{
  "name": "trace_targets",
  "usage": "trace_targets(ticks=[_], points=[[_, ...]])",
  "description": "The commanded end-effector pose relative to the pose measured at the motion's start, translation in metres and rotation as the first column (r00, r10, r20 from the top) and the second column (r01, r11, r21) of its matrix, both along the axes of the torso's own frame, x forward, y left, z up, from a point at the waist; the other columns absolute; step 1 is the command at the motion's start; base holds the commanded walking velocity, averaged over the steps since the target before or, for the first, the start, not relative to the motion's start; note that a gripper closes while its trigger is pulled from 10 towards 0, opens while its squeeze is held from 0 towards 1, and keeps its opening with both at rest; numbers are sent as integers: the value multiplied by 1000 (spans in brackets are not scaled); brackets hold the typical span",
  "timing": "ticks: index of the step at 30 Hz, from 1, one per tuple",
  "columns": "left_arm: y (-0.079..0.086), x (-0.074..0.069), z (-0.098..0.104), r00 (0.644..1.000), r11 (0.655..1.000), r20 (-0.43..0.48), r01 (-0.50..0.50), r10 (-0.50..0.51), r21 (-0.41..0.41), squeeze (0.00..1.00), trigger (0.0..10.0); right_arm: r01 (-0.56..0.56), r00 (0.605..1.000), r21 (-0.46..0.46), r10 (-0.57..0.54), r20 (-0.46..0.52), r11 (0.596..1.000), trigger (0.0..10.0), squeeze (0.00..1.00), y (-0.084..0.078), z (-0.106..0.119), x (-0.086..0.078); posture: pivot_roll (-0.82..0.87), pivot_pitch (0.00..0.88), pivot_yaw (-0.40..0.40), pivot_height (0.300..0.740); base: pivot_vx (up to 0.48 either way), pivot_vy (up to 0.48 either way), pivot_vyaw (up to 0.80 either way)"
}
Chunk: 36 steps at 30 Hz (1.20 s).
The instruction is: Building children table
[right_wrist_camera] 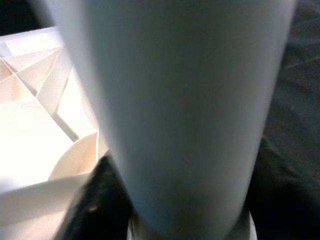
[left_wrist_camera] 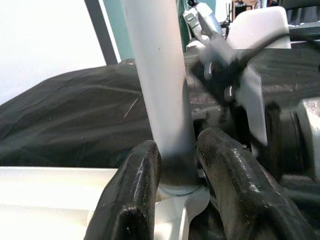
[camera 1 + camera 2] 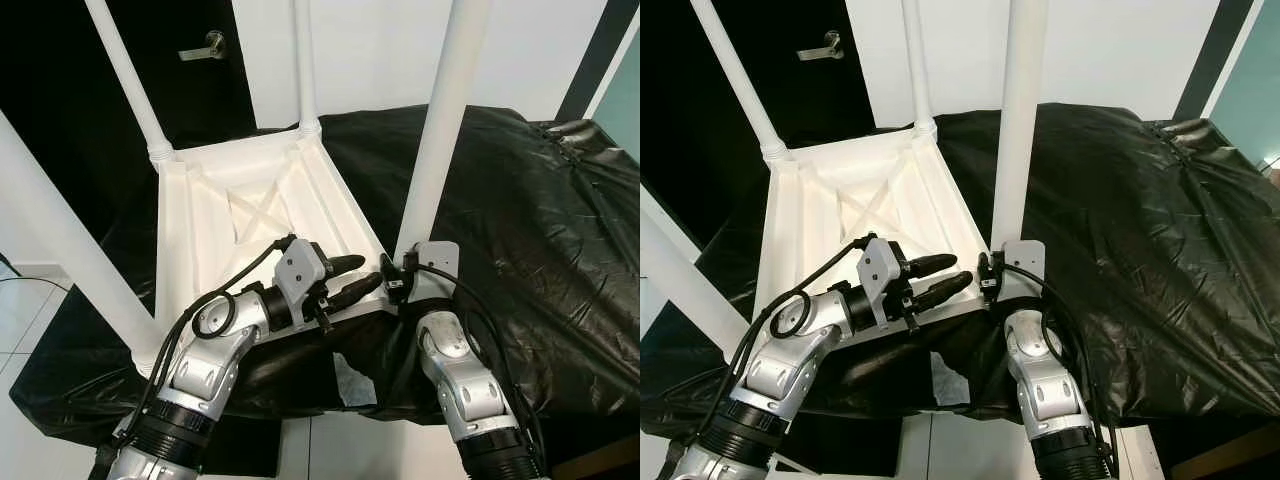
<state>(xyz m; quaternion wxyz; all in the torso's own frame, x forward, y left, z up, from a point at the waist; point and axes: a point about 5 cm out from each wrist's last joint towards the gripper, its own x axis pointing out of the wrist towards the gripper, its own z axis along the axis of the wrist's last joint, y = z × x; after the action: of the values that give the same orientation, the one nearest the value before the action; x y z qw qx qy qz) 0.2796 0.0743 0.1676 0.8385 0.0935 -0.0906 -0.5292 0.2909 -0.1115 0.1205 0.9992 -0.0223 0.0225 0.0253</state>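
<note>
White children's table [image 3: 250, 215] lay upside down on a black cover [image 3: 520, 220], its four legs pointing up. Nearest the robot, the left gripper [image 3: 358, 278] reached in from the left, fingers [image 2: 132, 190] parted and pointing at the near right leg [image 3: 440, 130] but short of it; the right gripper [image 3: 397, 276] sat against the same leg, grip state unclear. Beyond stood a white wall and a dark door with a metal handle [image 3: 203, 46].
</note>
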Motion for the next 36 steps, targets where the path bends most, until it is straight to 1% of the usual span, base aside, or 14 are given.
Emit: trace_targets(ticks=[1,4,10,11,13,18,21,23,24,29,30,34,35,36], points=[[1,-3,-2,1000,1000,3,16,-16,14,0,10000,2,998,3,-2,-64,1000,10000,1000,-7,-14,-5,-65,0,31,740,0,0,0],[0,-3,-2,1000,1000,2,15,-15,14,0,10000,-23,999,3,23,-39,1000,10000,1000,-12,-11,-6,-66,0,28,740,0,0,0],[1,-2,-2,1000,1000,6,12,-13,15,0,10000,-182,983,21,182,13,983,10000,1000,-27,-6,-14,-71,0,29,740,0,0,0],[0,-2,-2,1000,1000,5,15,-15,15,0,10000,-265,964,19,264,23,964,10000,0,-31,-3,-15,-76,0,34,740,0,0,0],[0,-2,-2,1000,1000,5,15,-15,15,0,10000,-265,964,19,264,23,964,10000,0,-31,-3,-15,-76,0,34,740,0,0,0],[-2,0,-2,1000,999,7,30,-30,19,0,10000,-476,878,-31,477,37,879,10000,0,-41,12,-5,-86,0,48,740,0,0,0],[-2,0,-2,999,999,8,31,-31,19,0,10000,-489,871,-32,490,36,872,10000,0,-42,13,-4,-86,0,48,740,0,0,0],[-2,0,-1,999,999,11,37,-37,23,0,10000,-560,826,-102,564,13,822,10000,0,-41,18,5,-82,0,53,740,0,0,0],[-2,0,-1,999,999,11,37,-37,23,0,10000,-560,826,-102,564,13,822,10000,0,-41,18,5,-82,0,53,740,0,0,0],[-1,-1,0,999,999,13,39,-40,27,0,10000,-689,720,-186,692,-63,700,10000,0,-37,25,19,-67,0,43,740,0,0,0],[0,-2,0,999,999,12,37,-38,27,0,10000,-702,706,-197,705,-70,684,4314,0,-36,25,20,-62,0,41,740,0,0,0],[0,-2,-1,999,999,11,36,-36,27,0,10000,-721,686,-203,723,-76,663,4314,0,-36,25,22,-62,0,41,740,0,0,0],[0,-2,-1,999,999,10,34,-34,26,0,10000,-729,678,-203,730,-87,654,0,0,-36,24,22,-55,0,35,740,0,0,0],[0,-2,-1,999,999,10,34,-34,26,0,10000,-729,678,-203,730,-87,654,0,0,-36,24,22,-55,0,35,740,0,0,0]])
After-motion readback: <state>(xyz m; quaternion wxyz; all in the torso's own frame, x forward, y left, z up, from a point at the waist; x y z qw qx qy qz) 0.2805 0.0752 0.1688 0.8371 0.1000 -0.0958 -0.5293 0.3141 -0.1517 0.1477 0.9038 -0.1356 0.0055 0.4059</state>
